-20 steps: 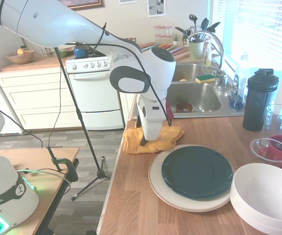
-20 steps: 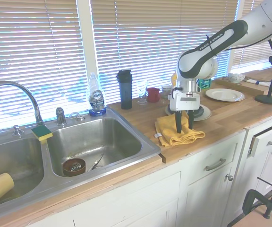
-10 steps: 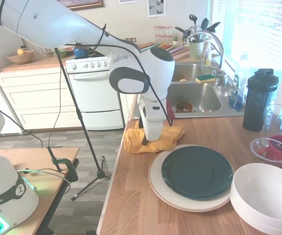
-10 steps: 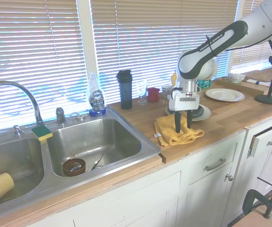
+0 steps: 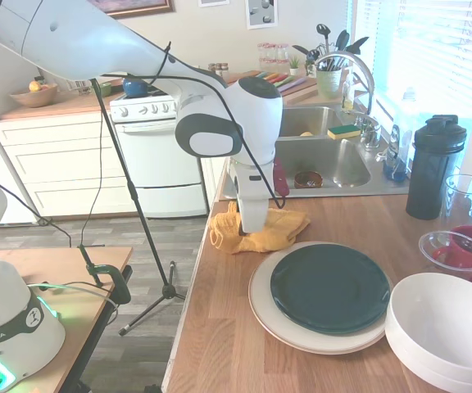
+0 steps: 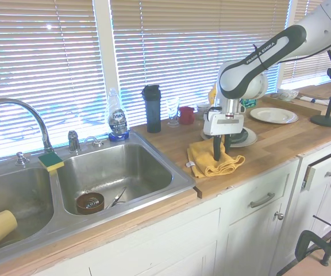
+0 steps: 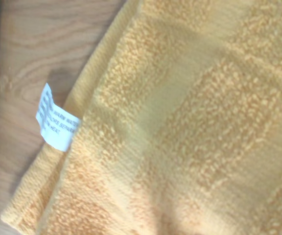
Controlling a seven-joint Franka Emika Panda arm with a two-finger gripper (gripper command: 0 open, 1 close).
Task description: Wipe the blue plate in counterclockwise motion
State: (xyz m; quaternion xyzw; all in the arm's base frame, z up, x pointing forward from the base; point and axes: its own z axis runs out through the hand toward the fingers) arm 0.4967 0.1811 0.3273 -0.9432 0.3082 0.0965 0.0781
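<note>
The blue plate is dark and glossy and rests on a larger cream plate on the wooden counter. To its left, near the sink, lies a crumpled yellow cloth. My gripper points straight down into the cloth, partly closed on a bunched fold of it, a hand's width from the plate's rim. In the second exterior view the gripper stands on the cloth, and the blue plate peeks out behind the arm. The wrist view is filled by the cloth and its white tag.
White bowls are stacked right of the plates. A glass bowl, a clear cup and a black shaker bottle stand further back. The steel sink opens behind the cloth. The counter's edge drops off to the left.
The fingers have drawn partly together on the cloth. The arm has shifted slightly toward the sink, and the cloth has bunched.
</note>
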